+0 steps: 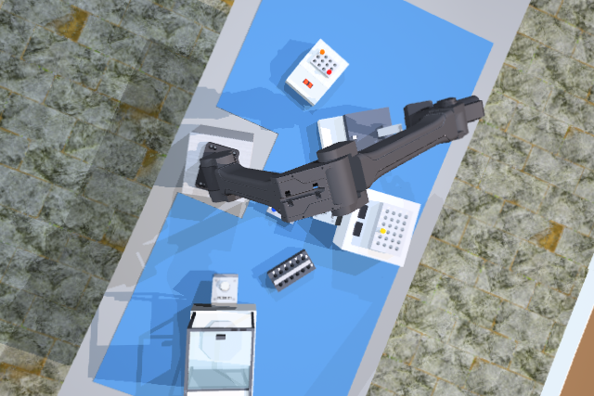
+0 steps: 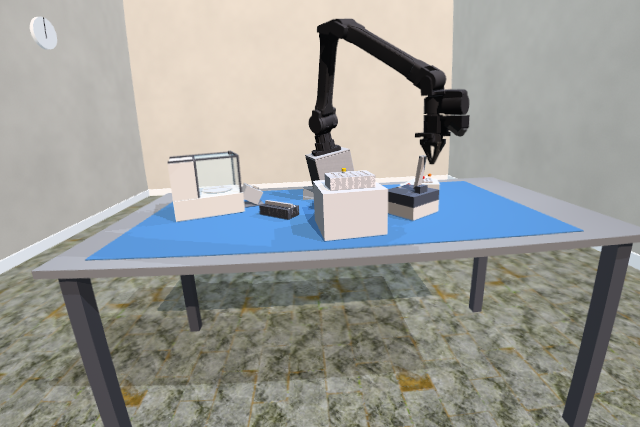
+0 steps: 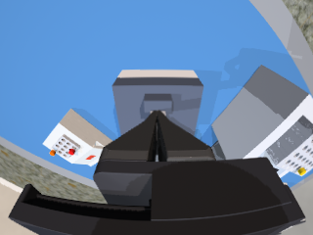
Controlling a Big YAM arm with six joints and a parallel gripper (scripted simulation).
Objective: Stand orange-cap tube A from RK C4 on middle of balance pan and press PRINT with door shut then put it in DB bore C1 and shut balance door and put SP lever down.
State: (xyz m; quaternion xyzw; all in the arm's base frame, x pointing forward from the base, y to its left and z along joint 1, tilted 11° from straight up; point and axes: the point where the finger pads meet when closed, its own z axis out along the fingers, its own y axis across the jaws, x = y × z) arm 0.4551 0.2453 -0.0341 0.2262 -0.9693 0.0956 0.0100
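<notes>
The gripper (image 2: 432, 160) (image 3: 156, 114) is shut and empty, pointing down just above and beside the top of the lever (image 1: 389, 131) (image 2: 419, 171) of the spectrophotometer (image 1: 367, 119) (image 2: 403, 197) (image 3: 128, 100). The lever stands up, slightly tilted; fingertip contact cannot be told. Tube A's orange cap (image 1: 321, 52) (image 3: 52, 153) shows in the far-left corner bore, C1, of the dry block (image 1: 298, 76) (image 3: 80, 156). The balance (image 1: 253, 358) (image 2: 206, 206) has its glass door (image 1: 219, 358) over the top of its box. Its lamp cannot be made out.
A red-capped tube (image 1: 329, 71) (image 3: 71, 152) is in the dry block. The mixer (image 1: 350, 238) (image 2: 351, 213) holds a yellow-capped tube (image 1: 382, 231) (image 2: 343, 170) and stands close beside the spectrophotometer. The magnet block (image 1: 290, 269) (image 2: 279, 210) lies between mixer and balance. The arm mostly hides the tube rack.
</notes>
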